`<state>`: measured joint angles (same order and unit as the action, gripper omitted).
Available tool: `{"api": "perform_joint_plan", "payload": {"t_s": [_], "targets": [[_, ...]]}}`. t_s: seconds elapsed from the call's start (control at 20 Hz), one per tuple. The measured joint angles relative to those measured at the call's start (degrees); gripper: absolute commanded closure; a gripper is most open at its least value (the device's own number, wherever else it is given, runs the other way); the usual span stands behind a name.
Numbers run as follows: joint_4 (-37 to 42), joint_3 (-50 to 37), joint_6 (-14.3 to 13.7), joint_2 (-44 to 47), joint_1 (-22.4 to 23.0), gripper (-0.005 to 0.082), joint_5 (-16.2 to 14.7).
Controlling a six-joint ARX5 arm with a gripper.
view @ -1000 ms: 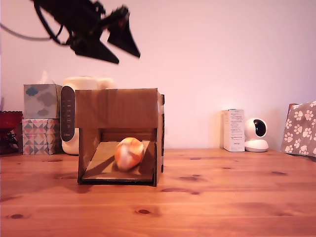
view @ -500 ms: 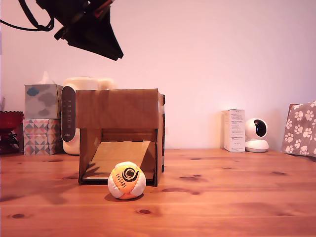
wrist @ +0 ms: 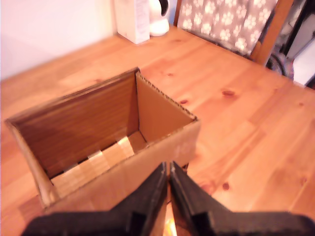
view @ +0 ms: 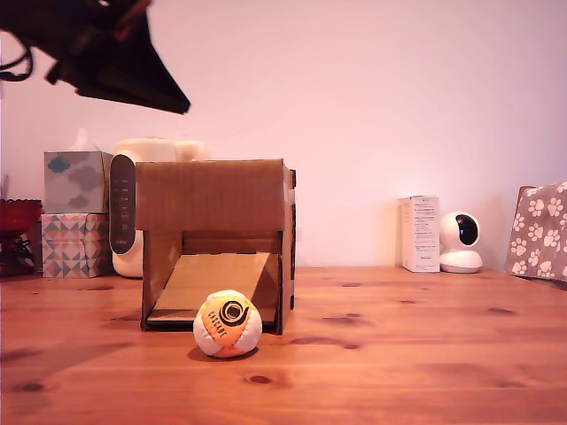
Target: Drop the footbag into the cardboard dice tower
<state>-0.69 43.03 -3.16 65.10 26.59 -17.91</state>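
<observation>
My hand [wrist: 169, 169] is empty, fingers pressed together with only a thin seam between them (wrist view). It hangs above the cardboard dice tower [view: 215, 242], toward the exterior view's left. In the wrist view the tower's open top shows bare cardboard walls and the slanted ramp inside. The footbag [view: 227, 324] rests on the wooden counter [view: 399, 354] just in front of the tower's front opening, logo panel facing the exterior camera. Tissue boxes [view: 74, 212] stand behind the tower, at the exterior view's left.
</observation>
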Motion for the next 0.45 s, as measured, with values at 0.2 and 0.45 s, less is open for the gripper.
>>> {"api": "perform_joint_plan", "payload": {"t_s": [0.2,0.45], "targets": [[5.55,-8.90,2.84,-4.39,-0.44,0.0793,-0.02],[5.86,-16.94,5.81,-10.99,-1.38,0.0793,0.00]]}}
